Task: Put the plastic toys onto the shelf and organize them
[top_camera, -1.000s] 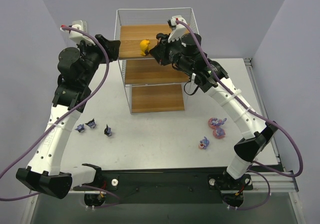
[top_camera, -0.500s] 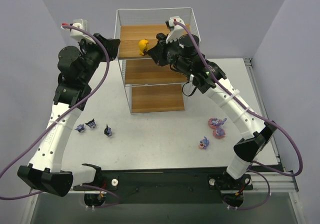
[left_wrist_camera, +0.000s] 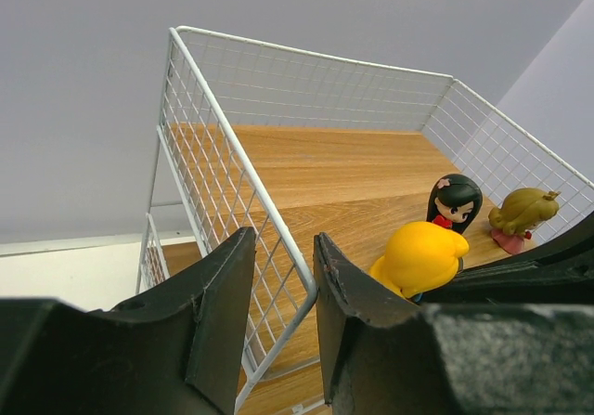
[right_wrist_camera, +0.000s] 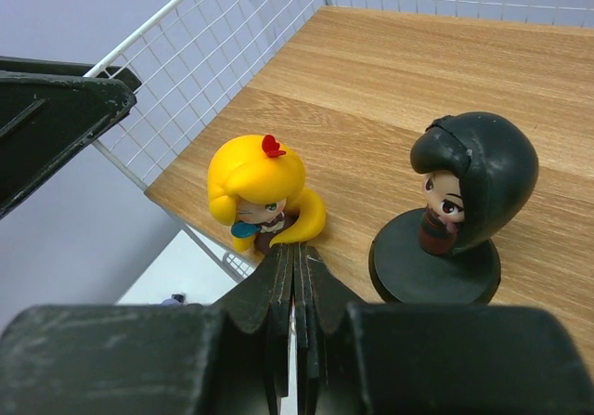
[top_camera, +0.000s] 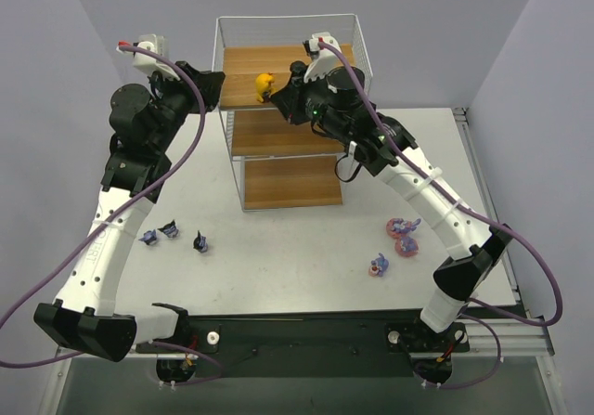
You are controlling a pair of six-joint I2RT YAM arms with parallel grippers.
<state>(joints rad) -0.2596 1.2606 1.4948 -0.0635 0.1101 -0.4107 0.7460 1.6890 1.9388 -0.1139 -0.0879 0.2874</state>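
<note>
The shelf (top_camera: 288, 183) stands at the table's back. On its top board, a yellow doll (top_camera: 265, 86) sits at the front left edge. My right gripper (right_wrist_camera: 294, 251) is shut and empty, and its tips touch the yellow doll (right_wrist_camera: 260, 192) from the right. A black doll (right_wrist_camera: 464, 188) stands just right of it. My left gripper (left_wrist_camera: 283, 243) is open, its jaws straddling the shelf's left wire wall (left_wrist_camera: 213, 109). The right jaw touches the wire. The left wrist view also shows the yellow doll (left_wrist_camera: 422, 257), the black doll (left_wrist_camera: 453, 203) and an olive-pink doll (left_wrist_camera: 524, 215).
Three dark blue figures (top_camera: 170, 229) lie on the table at front left. Purple-pink bunny figures (top_camera: 402, 232) lie at front right, one (top_camera: 379, 265) nearer the edge. Both arms crowd the shelf's top tier.
My left jaws have narrowed around the shelf's wire wall. My shut right gripper has nudged the yellow doll slightly left along the top board.
</note>
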